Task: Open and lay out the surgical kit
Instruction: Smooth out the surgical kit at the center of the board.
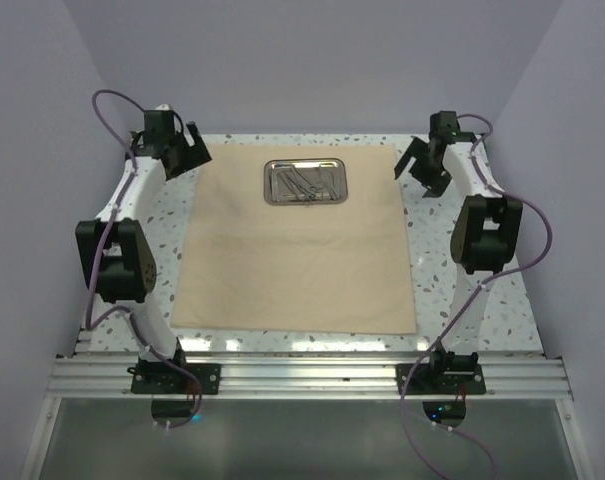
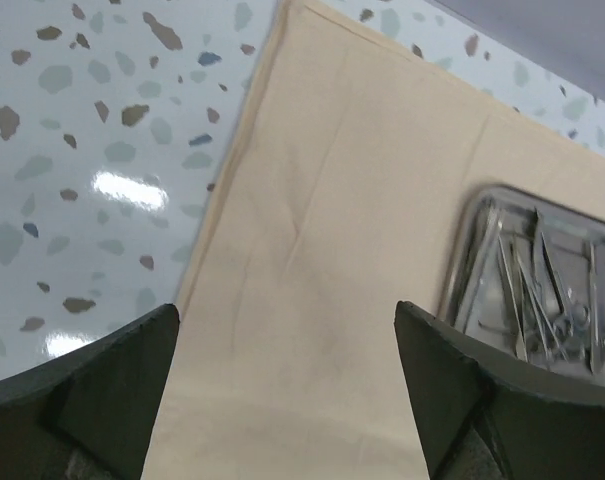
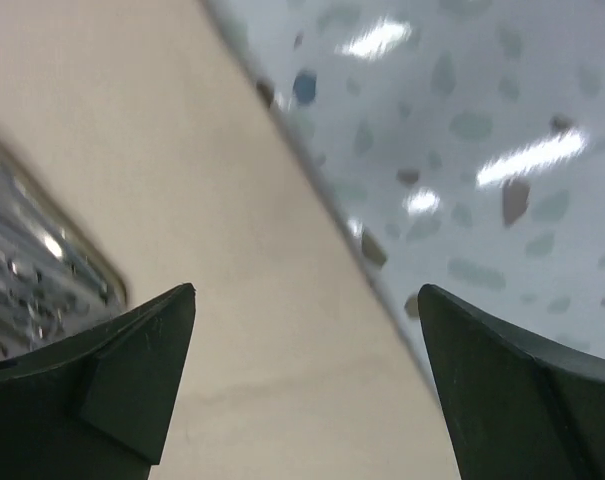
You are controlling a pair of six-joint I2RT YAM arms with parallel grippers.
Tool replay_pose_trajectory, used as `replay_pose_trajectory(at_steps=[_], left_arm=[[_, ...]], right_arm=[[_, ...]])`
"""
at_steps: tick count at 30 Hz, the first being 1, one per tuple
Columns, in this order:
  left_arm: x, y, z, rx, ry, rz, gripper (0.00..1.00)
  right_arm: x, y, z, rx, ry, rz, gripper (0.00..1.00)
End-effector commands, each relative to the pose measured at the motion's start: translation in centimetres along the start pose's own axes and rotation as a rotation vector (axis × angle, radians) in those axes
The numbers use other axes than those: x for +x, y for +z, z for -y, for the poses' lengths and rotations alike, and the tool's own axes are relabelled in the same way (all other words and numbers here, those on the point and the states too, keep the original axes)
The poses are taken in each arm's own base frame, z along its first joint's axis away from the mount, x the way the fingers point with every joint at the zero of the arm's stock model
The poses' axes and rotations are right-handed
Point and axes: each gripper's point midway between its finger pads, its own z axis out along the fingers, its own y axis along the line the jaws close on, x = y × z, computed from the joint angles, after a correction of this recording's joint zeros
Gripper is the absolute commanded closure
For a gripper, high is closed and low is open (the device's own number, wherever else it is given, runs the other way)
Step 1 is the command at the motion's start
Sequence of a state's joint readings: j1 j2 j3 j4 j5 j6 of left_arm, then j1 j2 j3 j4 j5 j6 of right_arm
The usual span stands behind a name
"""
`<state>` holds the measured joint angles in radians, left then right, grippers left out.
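We count 1 beige cloth wrap [image 1: 297, 250], spread flat over the middle of the speckled table [image 1: 452, 290], w/ faint fold creases. 1 steel tray [image 1: 304, 182] sits on the cloth near its far edge, approx centred left-to-right. Inside it lies a heap of thin silver instruments [image 2: 542, 300], overlapping; we can't get an exact no., several at least. All of them are in the tray.

2 arms, 2 grippers. L arm reaches to the far-left corner, elbow raised, wrist tipped down and inward. The left gripper [image 1: 187, 155] hangs above the table just beside the cloth's far-left corner, touching nothing. Its wrist cam shows the fingers [image 2: 92, 390] spread wide, only cloth visible between them, tray off to one side.

R arm mirrors it at the far-right corner. The right gripper [image 1: 422, 168] hovers by the cloth's right edge, fingers [image 3: 122, 370] likewise parted, nothing held. That cam is blurry; the tray rim shows at its left edge.
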<state>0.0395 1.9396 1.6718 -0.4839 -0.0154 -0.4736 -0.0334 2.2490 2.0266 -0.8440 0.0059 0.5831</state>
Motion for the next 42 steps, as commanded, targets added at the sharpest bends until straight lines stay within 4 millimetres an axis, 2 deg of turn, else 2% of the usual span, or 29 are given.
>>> replay_pose_trajectory(at_steps=[1,2,3,4,5,6,7,8,9,11,12,16,19,21,24,26,28,29,33,36,40,42], left_arm=[[5.4,-3.9,2.3,0.089,0.113,-0.118,0.09],[7.6,-4.6,3.4,0.127,0.158,-0.163,0.11],[10.3,-5.3,3.1,0.142,0.181,-0.214,0.13],[12.1,-5.9,4.4,0.221,0.201,-0.251,0.15],[15.1,-6.7,5.1,0.276,0.261,-0.309,0.17],[16.7,-7.2,5.6,0.315,0.283,-0.346,0.19],[18.4,-7.7,6.2,0.359,0.303,-0.391,0.20],[20.4,-8.0,6.5,0.381,0.344,-0.442,0.21],[22.1,-8.1,5.9,0.374,0.352,-0.494,0.25],[24.1,-8.3,5.6,0.379,0.350,-0.549,0.29],[25.3,-8.3,5.0,0.370,0.342,-0.584,0.35],[26.7,-9.4,4.8,0.379,0.332,-0.625,0.46],[27.1,-11.1,5.2,0.406,0.355,-0.621,0.50],[28.6,-11.7,4.6,0.397,0.365,-0.650,0.53],[31.4,-12.2,3.4,0.358,0.394,-0.714,0.58],[33.1,-12.6,2.2,0.301,0.395,-0.741,0.59],[33.9,-12.8,1.7,0.275,0.375,-0.741,0.60],[34.8,-13.6,1.6,0.261,0.326,-0.749,0.61],[37.9,-15.0,-0.4,0.190,0.291,-0.817,0.62],[39.7,-16.4,-1.1,0.154,0.263,-0.847,0.64],[40.7,-18.5,-0.3,0.176,0.209,-0.867,0.58],[40.9,-19.3,-0.3,0.165,0.222,-0.882,0.51]], right_arm=[[6.3,-5.4,-4.8,-0.155,-0.117,-0.059,0.04],[9.2,-5.7,-4.5,-0.170,-0.135,-0.112,0.05],[11.3,-5.9,-5.7,-0.203,-0.178,-0.142,0.09],[12.8,-6.1,-5.9,-0.221,-0.211,-0.172,0.15],[15.2,-6.3,-6.0,-0.248,-0.238,-0.225,0.28],[17.1,-6.6,-6.5,-0.270,-0.280,-0.259,0.41],[18.2,-6.9,-6.6,-0.291,-0.315,-0.281,0.55],[20.2,-6.8,-6.3,-0.313,-0.333,-0.327,0.71],[21.3,-7.4,-6.6,-0.339,-0.359,-0.340,0.75],[23.5,-7.0,-5.8,-0.344,-0.379,-0.395,0.88],[24.6,-6.8,-5.7,-0.347,-0.385,-0.427,1.00],[27.0,-6.6,-5.1,-0.331,-0.416,-0.498,1.00],[28.6,-7.2,-4.9,-0.337,-0.441,-0.532,1.00],[29.5,-7.4,-4.7,-0.342,-0.453,-0.545,1.00],[31.2,-7.2,-3.4,-0.330,-0.440,-0.582,1.00],[32.2,-7.0,-2.0,-0.309,-0.441,-0.600,1.00],[32.9,-7.0,-0.7,-0.285,-0.449,-0.617,1.00],[33.2,-7.1,0.1,-0.265,-0.461,-0.627,1.00],[33.5,-7.7,1.9,-0.206,-0.484,-0.638,1.00],[32.9,-8.3,2.9,-0.136,-0.476,-0.624,1.00],[31.6,-8.4,2.4,-0.095,-0.457,-0.577,1.00],[31.3,-8.6,1.8,-0.113,-0.447,-0.568,1.00]])
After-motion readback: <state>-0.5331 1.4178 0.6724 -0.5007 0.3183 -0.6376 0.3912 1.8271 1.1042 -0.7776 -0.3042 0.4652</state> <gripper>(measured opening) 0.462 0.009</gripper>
